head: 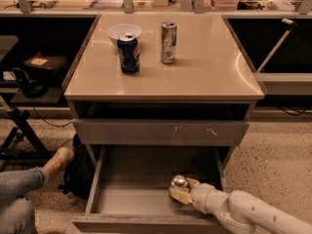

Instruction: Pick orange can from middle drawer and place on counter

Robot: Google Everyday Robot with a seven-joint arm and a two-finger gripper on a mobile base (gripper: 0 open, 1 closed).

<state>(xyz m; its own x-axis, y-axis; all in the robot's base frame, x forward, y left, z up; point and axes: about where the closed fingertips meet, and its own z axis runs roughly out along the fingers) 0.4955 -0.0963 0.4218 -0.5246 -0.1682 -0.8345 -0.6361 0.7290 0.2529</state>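
Observation:
The orange can stands upright on the floor of the open middle drawer, near its right wall. Only its shiny silver top shows clearly. My gripper reaches in from the lower right on its white arm. Its tan fingers sit around the can's body and hide most of it. The can rests low in the drawer. The beige counter lies above, on top of the cabinet.
A dark blue can, a tall silver can and a white bowl stand on the counter. A shut drawer front with pale scratches sits above the open drawer. A person's leg and foot are at the left.

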